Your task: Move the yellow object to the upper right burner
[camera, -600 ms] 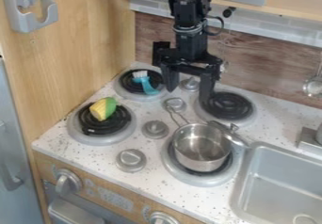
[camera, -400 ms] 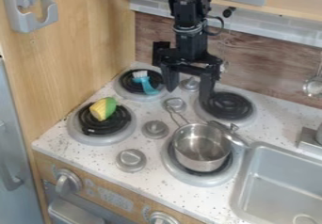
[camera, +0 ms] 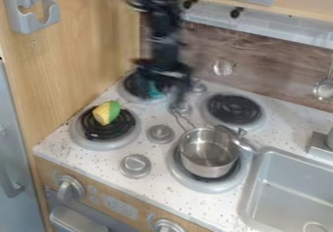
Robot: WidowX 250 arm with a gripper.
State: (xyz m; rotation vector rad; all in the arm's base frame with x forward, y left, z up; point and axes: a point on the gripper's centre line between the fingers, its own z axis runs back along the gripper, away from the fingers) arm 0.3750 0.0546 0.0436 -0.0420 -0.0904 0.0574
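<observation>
Metal pot (camera: 207, 154) on the near right burner (camera: 189, 181), yellow-and-green toy (camera: 106, 113) on the near left burner (camera: 98, 143).
Farther back lies the upper right burner (camera: 232, 109); the blurred gripper (camera: 164, 92) hangs around the far left burner (camera: 132, 97), and whether its jaws are apart or together I cannot tell.

Bright, even light; soft glints on metal, motion blur above.

Metal pot (camera: 208, 153), turquoise brush (camera: 155, 88).
</observation>
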